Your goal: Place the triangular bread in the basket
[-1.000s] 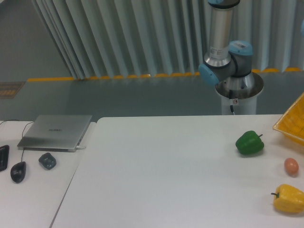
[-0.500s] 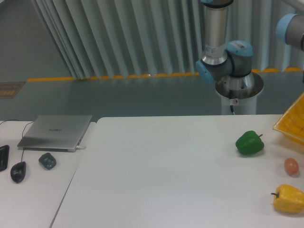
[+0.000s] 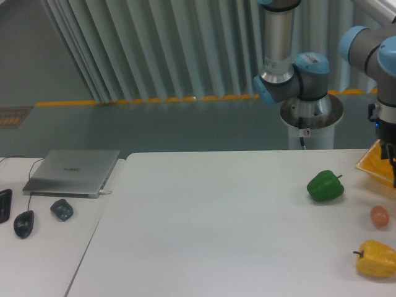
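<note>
so the gripper (image 3: 392, 162) hangs at the table's (image 3: 216, 235) right edge, right over the basket (image 3: 378, 162), mostly cropped, can't tell if it's open or holding anything. Triangular bread isn't visible anywhere, so no telling which way it lies from the gripper

We see a UR5e arm (image 3: 277, 37) built of silver-grey metal tubes joined by rounded grey housings with light blue caps. Behind the table (image 3: 204, 223) its base (image 3: 309, 111) is a shiny metal cone on a pale pedestal (image 3: 309, 137), which bears a small red-and-white mark and a thin dark cable running down. Right of the base, another blue-capped joint (image 3: 359, 46) leads to a grey wrist section (image 3: 387, 111) showing a tiny blue light, with dark parts hanging below at the picture's edge, too cropped for us to tell apart.
</note>
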Motion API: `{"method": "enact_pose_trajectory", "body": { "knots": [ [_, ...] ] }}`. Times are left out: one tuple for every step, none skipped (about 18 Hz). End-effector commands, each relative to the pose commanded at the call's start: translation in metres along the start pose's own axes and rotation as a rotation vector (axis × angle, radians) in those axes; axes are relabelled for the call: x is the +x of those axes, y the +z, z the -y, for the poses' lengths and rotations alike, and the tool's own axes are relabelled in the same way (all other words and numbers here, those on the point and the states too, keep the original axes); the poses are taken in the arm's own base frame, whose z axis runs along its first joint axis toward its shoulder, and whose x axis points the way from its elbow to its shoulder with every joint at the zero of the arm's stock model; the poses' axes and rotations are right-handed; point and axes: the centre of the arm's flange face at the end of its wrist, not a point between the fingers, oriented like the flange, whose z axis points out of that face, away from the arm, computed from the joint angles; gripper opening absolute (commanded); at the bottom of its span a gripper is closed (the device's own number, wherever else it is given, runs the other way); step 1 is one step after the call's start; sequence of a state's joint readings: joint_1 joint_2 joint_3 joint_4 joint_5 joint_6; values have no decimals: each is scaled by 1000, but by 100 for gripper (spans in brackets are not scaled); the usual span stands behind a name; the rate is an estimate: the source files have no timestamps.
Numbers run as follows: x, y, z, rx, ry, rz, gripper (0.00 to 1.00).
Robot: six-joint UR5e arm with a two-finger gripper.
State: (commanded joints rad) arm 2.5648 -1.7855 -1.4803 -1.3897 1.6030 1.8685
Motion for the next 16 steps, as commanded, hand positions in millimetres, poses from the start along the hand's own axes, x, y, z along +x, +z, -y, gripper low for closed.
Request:
{"method": "enact_pose_trajectory", "body": {
  "knots": [
    [0, 3, 0, 4, -4, -7, 100],
    [1, 6, 1, 7, -15, -17, 100],
    [1, 11, 2, 14, -29, -36, 100],
    [2, 15, 5, 16, -28, -43, 100],
    [3, 19, 7, 18, -26, -52, 100],
    [3, 20, 7, 19, -26, -53, 100],
    [4, 24, 8, 22, -24, -59, 100],
    [4, 25, 9, 29, -24, -60, 100],
    [2, 28, 10, 48, -23, -60, 100],
    [1, 31, 11, 55, -24, -62, 100],
    [1, 31, 12, 55, -22, -62, 100],
    [1, 32, 12, 57, -22, -65, 100],
    [1, 32, 12, 57, -22, -63, 100],
    [1, 32, 12, 57, -22, -63, 100],
    [1, 32, 12, 57, -22, -63, 100],
    [1, 31, 12, 55, -22, -62, 100]
  ]
}}
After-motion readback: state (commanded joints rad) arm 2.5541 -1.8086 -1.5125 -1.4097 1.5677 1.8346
